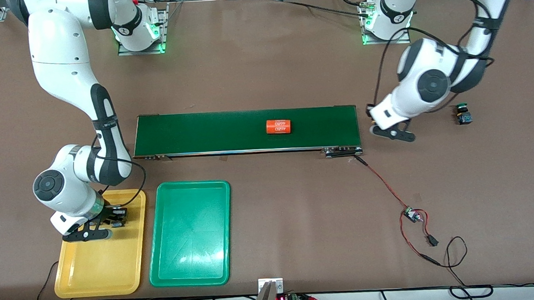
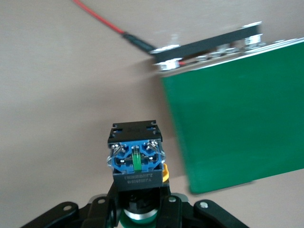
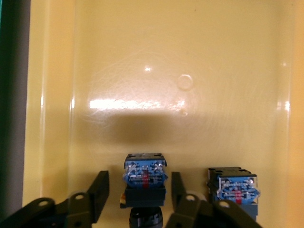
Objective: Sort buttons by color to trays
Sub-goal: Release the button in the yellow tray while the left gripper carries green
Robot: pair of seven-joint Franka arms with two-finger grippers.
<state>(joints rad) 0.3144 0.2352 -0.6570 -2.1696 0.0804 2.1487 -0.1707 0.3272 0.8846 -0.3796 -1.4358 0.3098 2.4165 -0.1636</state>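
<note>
My right gripper [image 1: 112, 218] is low in the yellow tray [image 1: 100, 267], at its end farthest from the front camera. In the right wrist view it [image 3: 139, 183] is open, with a dark-bodied button [image 3: 145, 178] between its fingers and gaps on both sides. A second button [image 3: 234, 186] lies beside it in the tray [image 3: 142, 71]. My left gripper [image 1: 371, 115] is just off the conveyor's end toward the left arm. It [image 2: 137, 202] is shut on a green-capped button [image 2: 136, 159]. Another green-capped button [image 1: 462, 114] sits on the table toward the left arm's end. The green tray [image 1: 191, 238] is empty.
A long dark-green conveyor belt [image 1: 229, 131] crosses the table's middle with an orange cylinder [image 1: 278, 126] on it. A red and black wire with a small board [image 1: 410, 214] runs from the belt's end toward the front camera. The belt's corner shows in the left wrist view [image 2: 232, 118].
</note>
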